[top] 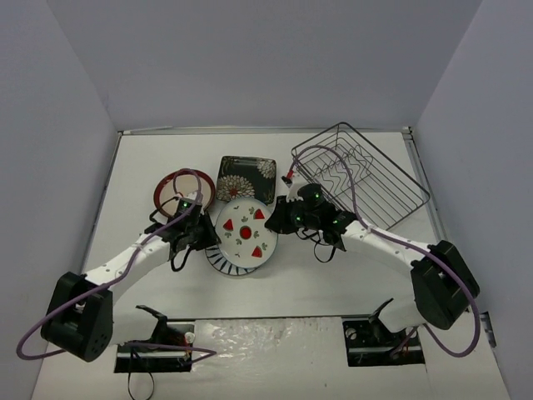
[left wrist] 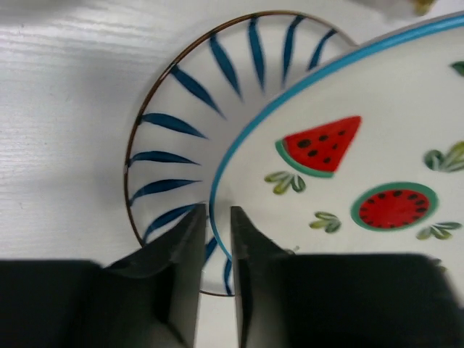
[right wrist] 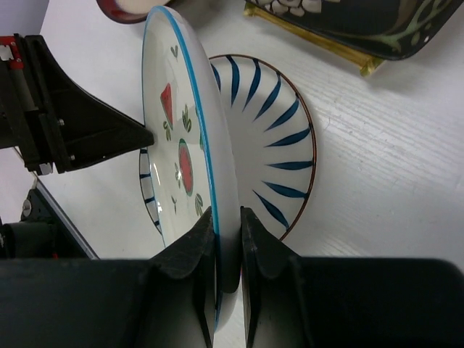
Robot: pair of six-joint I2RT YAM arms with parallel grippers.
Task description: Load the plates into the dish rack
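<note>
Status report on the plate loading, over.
Left hand opening at rim, right hand shut on watermelon plate. Plate tilted over striped plate. Dish rack holds no plates. Nothing seen blocking.

The watermelon plate looks like glazed ceramic, smooth and glossy, and so does the blue-striped plate. The white table is matt with a fine, wood-like grain. The dish rack is thin dark metal wire. The right gripper has matt black, plastic-looking fingers.

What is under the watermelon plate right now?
The blue-striped plate lies on the table below the watermelon plate. In the top view only its lower-left edge shows; the rest is covered.
</note>
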